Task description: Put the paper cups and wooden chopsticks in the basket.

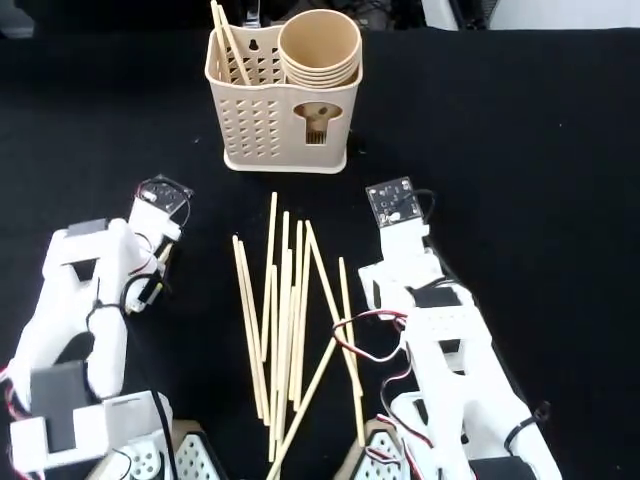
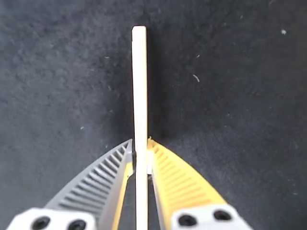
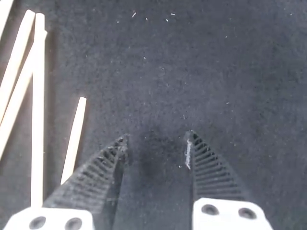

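Chopsticks of wood [image 1: 285,320] are being seen scattered in a loose bundle on the black table [image 1: 520,150], between the two arms and in front of the basket [image 1: 255,130]. A stack of paper cups [image 1: 320,45] is being carried in the basket's right compartment, and two upright sticks [image 1: 228,40] are being propped in its left one. A single chopstick [image 2: 139,86] is being pinched by the left gripper [image 2: 139,146], the jaws being pressed narrowly against the stick above the dark cloth. The right gripper [image 3: 156,139] is being held low over the cloth with its jaws partly open, just beside several of the loose chopsticks.
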`<act>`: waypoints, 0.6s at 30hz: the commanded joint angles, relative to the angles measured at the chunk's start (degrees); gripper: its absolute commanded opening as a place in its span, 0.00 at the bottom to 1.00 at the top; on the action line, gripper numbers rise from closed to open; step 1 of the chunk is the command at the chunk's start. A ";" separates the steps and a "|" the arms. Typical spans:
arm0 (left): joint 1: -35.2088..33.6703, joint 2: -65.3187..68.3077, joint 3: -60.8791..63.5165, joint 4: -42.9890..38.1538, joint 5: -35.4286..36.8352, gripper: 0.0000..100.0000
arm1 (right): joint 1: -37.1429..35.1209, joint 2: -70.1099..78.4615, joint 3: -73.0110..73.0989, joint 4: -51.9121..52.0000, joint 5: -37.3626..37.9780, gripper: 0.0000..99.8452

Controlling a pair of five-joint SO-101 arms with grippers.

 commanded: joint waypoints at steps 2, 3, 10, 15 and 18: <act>0.31 -12.92 -2.33 1.58 3.52 0.03 | -0.44 -1.19 -0.31 -1.23 0.09 0.19; 0.48 -16.00 -2.33 1.41 5.27 0.03 | -0.44 -1.19 -0.31 -1.23 0.09 0.19; 4.53 -35.69 1.10 -7.65 21.98 0.03 | -0.44 -1.10 -0.04 -2.29 0.09 0.19; 5.67 -45.01 5.05 -16.88 30.51 0.03 | -0.44 -1.10 -0.04 -2.46 0.09 0.19; 5.67 -47.91 7.34 -24.53 34.81 0.03 | -0.44 -1.10 -0.04 -2.55 0.09 0.19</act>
